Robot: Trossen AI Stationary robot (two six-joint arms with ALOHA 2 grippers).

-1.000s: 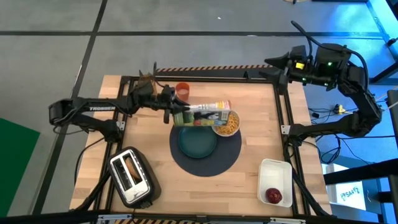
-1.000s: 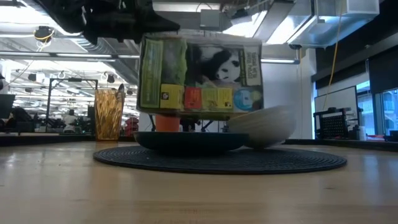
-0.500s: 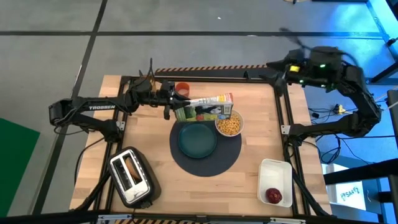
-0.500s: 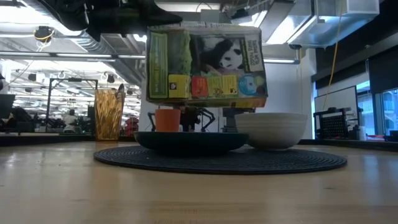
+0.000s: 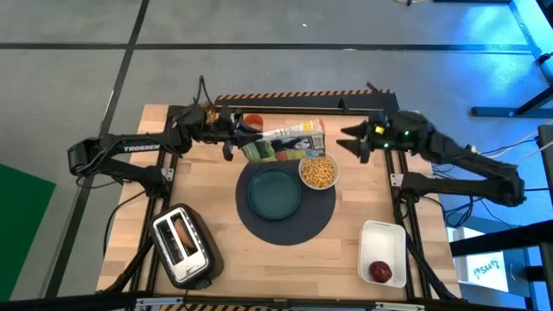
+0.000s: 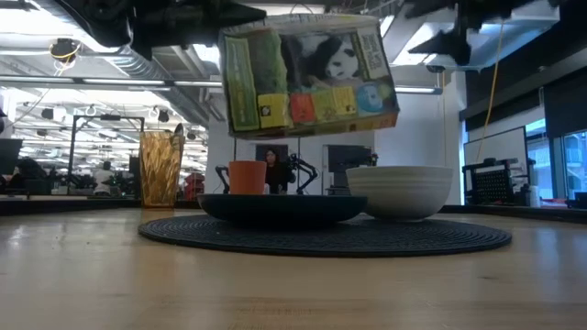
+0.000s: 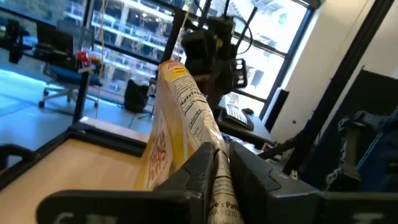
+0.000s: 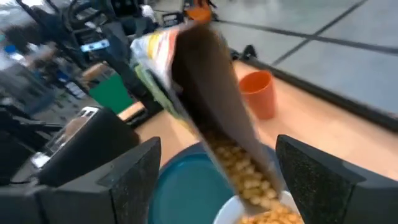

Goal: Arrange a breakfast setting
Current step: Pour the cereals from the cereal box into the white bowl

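Bowl (image 5: 318,173) at mat's (image 5: 285,227) 1 o'clock holds cereal; my left gripper (image 5: 244,143) pinches the cereal box (image 5: 288,143) above. Right gripper (image 5: 352,143) spread, empty. Tilted box could spill or slip.

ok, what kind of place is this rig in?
Likely a robotics lab or open workshop floor, not a kitchen: a wooden table in a black frame on bare concrete, office chairs and screens in front of big windows, ceiling lights running far back.
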